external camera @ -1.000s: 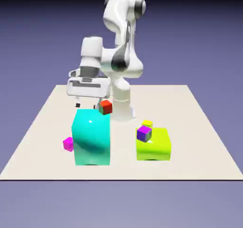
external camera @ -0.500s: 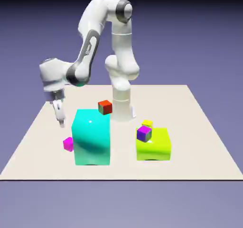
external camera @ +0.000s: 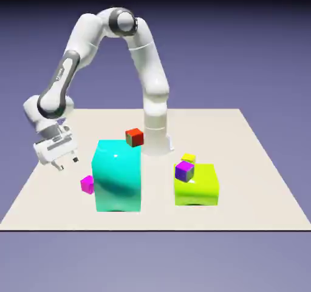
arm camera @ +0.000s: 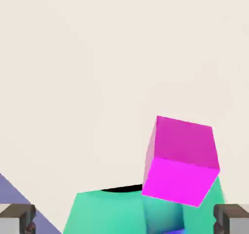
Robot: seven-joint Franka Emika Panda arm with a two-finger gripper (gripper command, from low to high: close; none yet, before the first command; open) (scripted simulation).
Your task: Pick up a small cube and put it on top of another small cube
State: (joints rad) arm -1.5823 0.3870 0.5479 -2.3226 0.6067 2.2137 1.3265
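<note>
On the pale cream bench (external camera: pixel 255 163) we see the big glossy cyan block (external camera: pixel 117 175) as the largest piece, with the smaller lime-green block (external camera: pixel 197 186) well apart toward the exterior view's right, a small purple cube (external camera: pixel 184 170) on top. Our gripper (external camera: pixel 62 162) hangs near the bench's left edge, angled down toward the tiny magenta-pink cube (external camera: pixel 87 184), which rests on the bench just beside the cyan block's left face. Its fingers (arm camera: pixel 17 217) look spread and hold nothing, though only their tips show, probably so they can straddle the cube.
</note>
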